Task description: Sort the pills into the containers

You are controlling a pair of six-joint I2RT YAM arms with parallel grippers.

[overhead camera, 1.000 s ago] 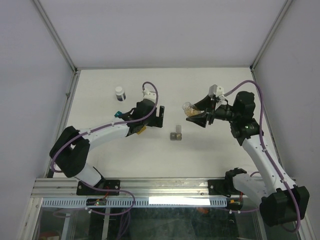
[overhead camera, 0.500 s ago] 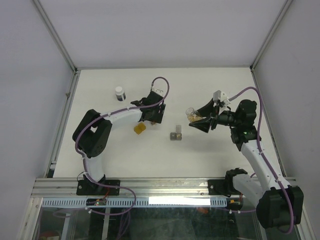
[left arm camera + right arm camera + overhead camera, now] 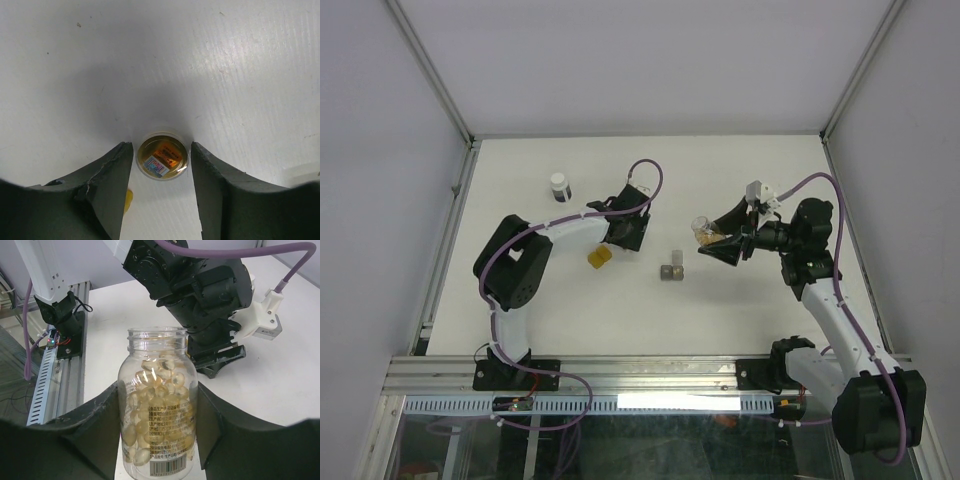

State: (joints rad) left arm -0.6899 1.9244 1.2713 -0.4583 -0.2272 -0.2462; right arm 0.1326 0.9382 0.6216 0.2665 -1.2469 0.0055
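The pills sit in an uncapped clear bottle point(image 3: 157, 430), packed with pale yellow softgels. My right gripper point(image 3: 158, 390) has it pinched by the body and holds it off the table point(image 3: 750, 320), in the right half and roughly midway between the near and far edges.

The gray container point(image 3: 671, 269) lies near the centre of the surface, just near-left of the bottle's mouth. The amber container point(image 3: 599, 257) is further toward the left edge.

My left gripper point(image 3: 161, 147) slants down beside the amber box. Its fingers are spread either side of a round amber-tinted cap point(image 3: 162, 156) lying flat, with a sliver of table showing on each side.

A white-capped vial point(image 3: 558, 185) stands toward the far left corner.

I judge the bottle is opened and recapping comes next. That means gripping the cap and bringing it to the bottle's mouth.
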